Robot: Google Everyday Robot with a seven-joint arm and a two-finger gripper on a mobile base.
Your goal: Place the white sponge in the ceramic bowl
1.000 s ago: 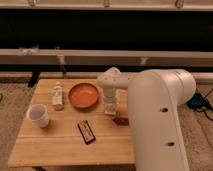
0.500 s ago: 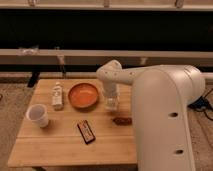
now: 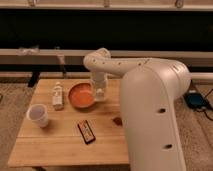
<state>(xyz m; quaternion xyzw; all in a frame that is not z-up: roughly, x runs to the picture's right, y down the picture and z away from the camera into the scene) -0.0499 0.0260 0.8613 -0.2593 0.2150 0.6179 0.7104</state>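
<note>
End effector (image 3: 100,92) raised at the right rim of the ceramic bowl (image 3: 79,96), pointing down and pinching the white sponge (image 3: 100,94), a small pale block at its tip. Sponge held clear of the wooden tabletop (image 3: 60,146), right at the bowl's right rim; contact with the rim: cannot tell. Bowl orange-brown and glossy, sitting toward the far edge of the tabletop, roughly midway between the left and right edges. White arm (image 3: 112,66) arching in from the right, above the far edge, then dropping straight down to the end effector. White bottle (image 3: 58,96) upright just left of the bowl, between it and the far-left corner. White cup (image 3: 39,114) upright near the left edge, closer to the near edge than the bottle and well apart from the bowl. Dark flat packet (image 3: 86,131) lying at a slant toward the near edge, about mid-width. Small brown item (image 3: 117,120) toward the right edge, beside the robot's bulky white body.
</note>
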